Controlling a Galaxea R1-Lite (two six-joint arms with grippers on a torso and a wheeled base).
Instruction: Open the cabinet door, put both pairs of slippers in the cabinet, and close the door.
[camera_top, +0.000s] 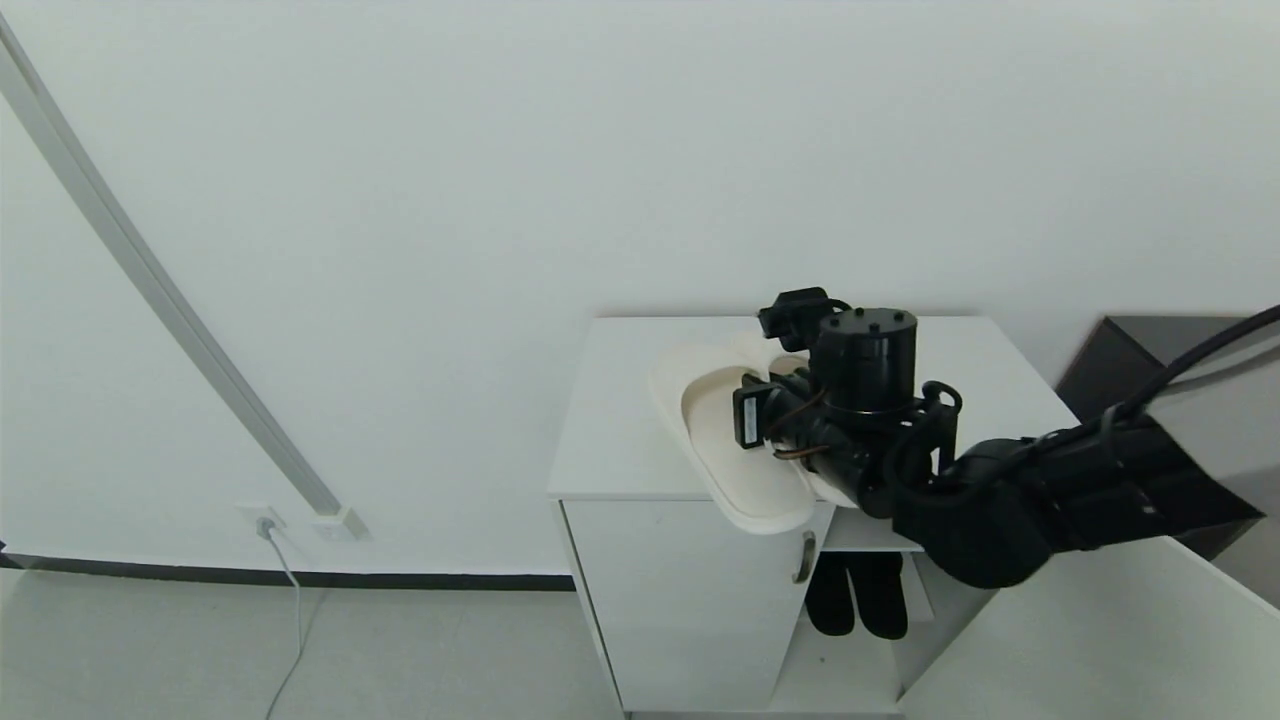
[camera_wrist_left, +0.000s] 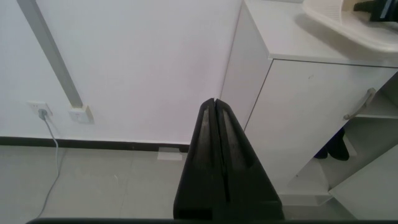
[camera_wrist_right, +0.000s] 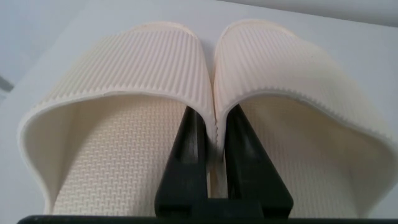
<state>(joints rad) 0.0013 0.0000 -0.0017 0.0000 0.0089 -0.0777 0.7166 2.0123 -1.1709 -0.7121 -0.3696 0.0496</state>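
A pair of cream ribbed slippers is held up just above the top of the white rectangular cabinet, right of centre in the head view, with the heels hanging over its front edge. The right gripper is clenching the pair from the heel side. One black finger is sitting inside each slipper, and the two touching inner walls are squeezed between them. Lower in the frame, the cabinet's right door is standing open, and a pair of black slippers is resting on a shelf inside. The left gripper is hanging pressed together and gripping nothing, beside the cabinet's closed door.
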